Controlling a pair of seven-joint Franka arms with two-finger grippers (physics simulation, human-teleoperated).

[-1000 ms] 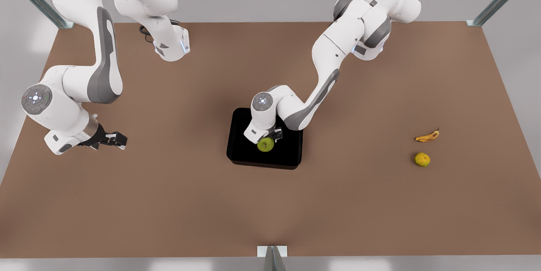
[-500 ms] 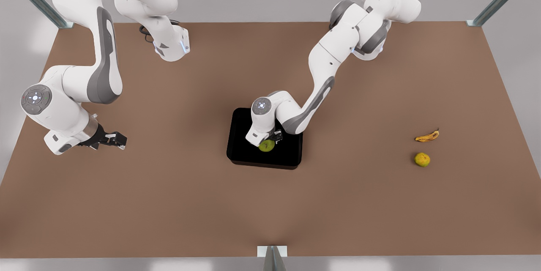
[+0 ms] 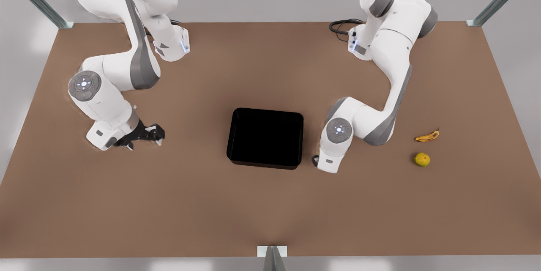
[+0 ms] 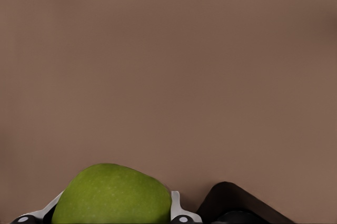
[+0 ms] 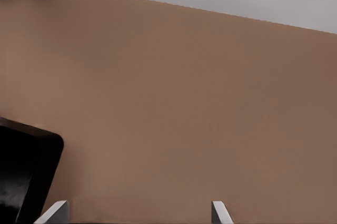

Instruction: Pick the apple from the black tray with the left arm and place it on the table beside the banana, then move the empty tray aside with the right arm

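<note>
Brown and plain, the table (image 3: 270, 212) spread wide under both of my arms, with a grey wall behind it. At its middle lay the black tray (image 3: 265, 138), flat on the tabletop, with nothing showing on its glossy floor.

My left gripper (image 4: 105, 219) was clenched on the apple (image 4: 111, 195): in the left wrist view the yellow-green fruit sat between my two fingers (image 4: 178, 214), which pressed against its sides. In the front view my left wrist hung just beside the tray, off its near corner on the front view's right, and it covered the apple from above. So the apple was out of the tray and over bare tabletop close by the tray's edge. How high it hung above the table I could not tell. A dark rounded shape lay beside my fingers in the left wrist view; whether that was the tray's corner I could not tell.

The banana (image 3: 427, 136) lay well apart from the tray, on the front view's right, beyond my left arm. A small orange-yellow round fruit (image 3: 422, 159) sat near it on the side farther from the wall, the two not touching.

My right gripper (image 3: 152, 135) was moving over the table, apart from the tray on the front view's left, pointing toward it. Its fingers (image 5: 55, 212) were spread and grasped nothing, and the tray's rounded corner (image 5: 31, 171) showed off to one side of them.
</note>
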